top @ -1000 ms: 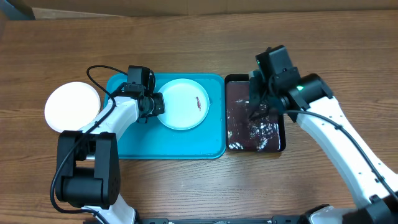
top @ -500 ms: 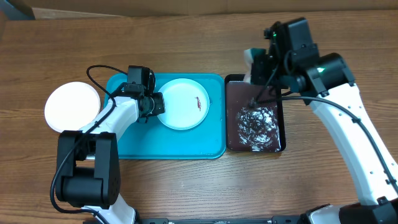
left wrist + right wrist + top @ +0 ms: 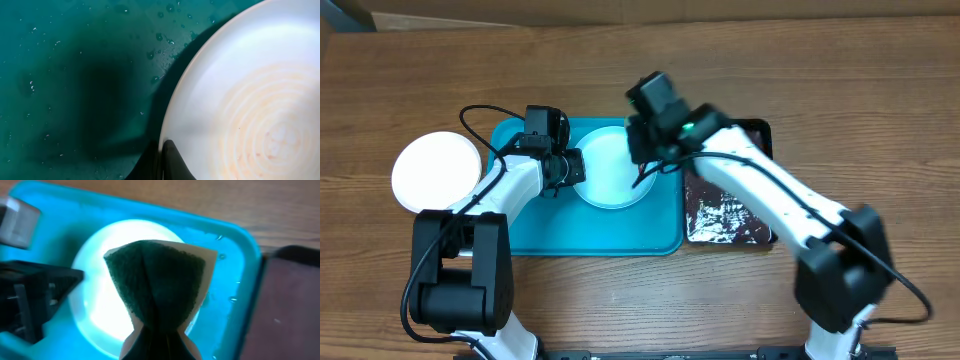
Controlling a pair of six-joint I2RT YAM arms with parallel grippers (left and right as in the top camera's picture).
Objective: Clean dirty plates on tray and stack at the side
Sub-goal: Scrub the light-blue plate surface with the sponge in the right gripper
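Observation:
A pale plate (image 3: 610,170) lies on the turquoise tray (image 3: 620,235). My left gripper (image 3: 575,167) is shut on the plate's left rim. In the left wrist view the dark fingers (image 3: 170,162) pinch the edge of the plate (image 3: 250,100) above the wet tray (image 3: 75,75). My right gripper (image 3: 645,165) hovers over the plate's right side. It is shut on a folded green sponge (image 3: 160,280), seen in the right wrist view above the plate (image 3: 100,300). A second white plate (image 3: 437,172) rests on the table left of the tray.
A glossy black tray (image 3: 730,215) with white reflections sits right of the turquoise tray, on the wooden table. Its edge (image 3: 295,305) shows in the right wrist view, where my left gripper (image 3: 30,295) appears at the left.
My right arm has swung left from the black tray to above the plate on the turquoise tray, carrying the sponge. The left arm and the plate have not moved.

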